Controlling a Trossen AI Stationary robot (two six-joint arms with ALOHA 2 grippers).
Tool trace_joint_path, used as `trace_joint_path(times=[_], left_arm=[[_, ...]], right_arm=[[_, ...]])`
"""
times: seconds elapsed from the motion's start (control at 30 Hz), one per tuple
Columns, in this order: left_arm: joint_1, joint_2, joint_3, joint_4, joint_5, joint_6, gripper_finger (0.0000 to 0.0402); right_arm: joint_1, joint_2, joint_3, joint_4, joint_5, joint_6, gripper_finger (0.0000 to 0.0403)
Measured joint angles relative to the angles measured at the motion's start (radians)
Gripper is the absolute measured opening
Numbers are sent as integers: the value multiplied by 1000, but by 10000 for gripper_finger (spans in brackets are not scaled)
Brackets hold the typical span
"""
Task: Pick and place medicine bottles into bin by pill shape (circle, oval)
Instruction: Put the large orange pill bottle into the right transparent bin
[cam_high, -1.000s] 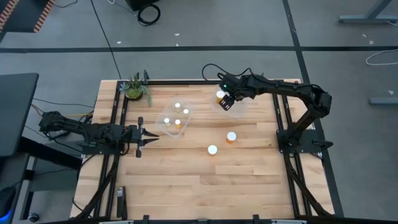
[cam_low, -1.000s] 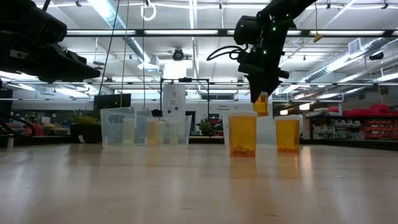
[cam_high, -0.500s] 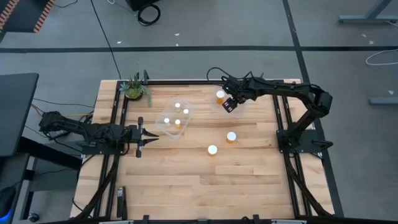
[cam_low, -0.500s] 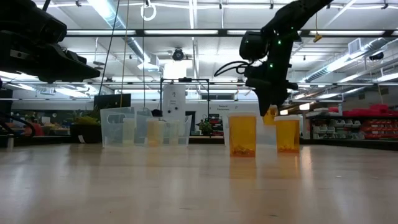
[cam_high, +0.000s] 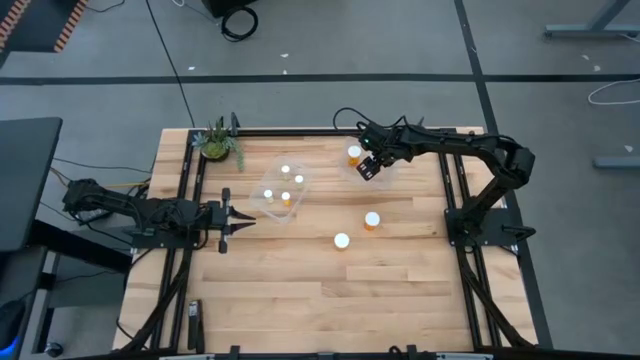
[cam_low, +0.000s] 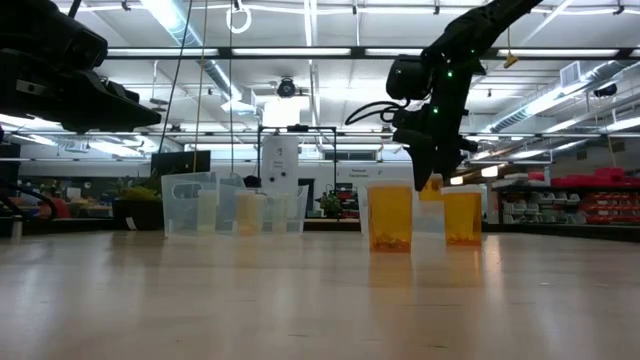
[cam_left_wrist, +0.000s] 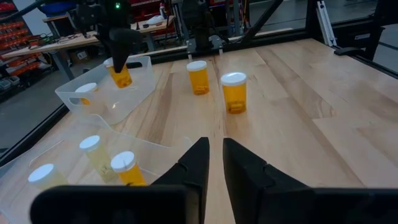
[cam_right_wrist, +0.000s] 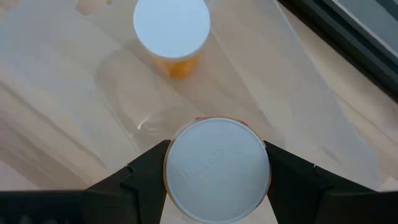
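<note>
My right gripper (cam_high: 368, 167) is shut on an amber bottle with a white cap (cam_right_wrist: 217, 163), low over the clear right bin (cam_high: 385, 172). One more bottle (cam_high: 354, 153) stands in that bin. The clear left bin (cam_high: 268, 206) holds four bottles (cam_high: 285, 185). Two bottles (cam_high: 372, 220) (cam_high: 342, 240) stand upright on the bare table. My left gripper (cam_high: 248, 222) waits slightly open near the table's left edge, pointing toward the left bin. My right gripper pinches the bottle by the rim of its white cap (cam_right_wrist: 174, 165), one finger (cam_right_wrist: 146, 177) on each side. The fingers come from above, pointing down. The bottle hangs upright below them (cam_low: 431, 186) inside the right bin; I cannot tell whether its base touches the bin floor.
A small green potted plant (cam_high: 217, 142) stands at the far left corner. Dark frame rails (cam_high: 187, 180) run along the table's left and right sides. The near half of the wooden table (cam_high: 330, 300) holds nothing.
My right gripper has gone down into the right bin with the bottle, shifting slightly toward the table's near right. It has stayed shut, and the bottle has stayed upright.
</note>
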Motion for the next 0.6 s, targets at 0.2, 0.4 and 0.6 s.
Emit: trace_joint_path(times=[0.2,0.4,0.6], left_arm=[[0,0,0,0,0,0,52],[0,0,0,0,0,0,60],[0,0,0,0,0,0,58]], right_arm=[[-4,0,0,11,-3,8,236],[-4,0,0,41,2,28,236],[-11,1,-53,79,5,45,236]])
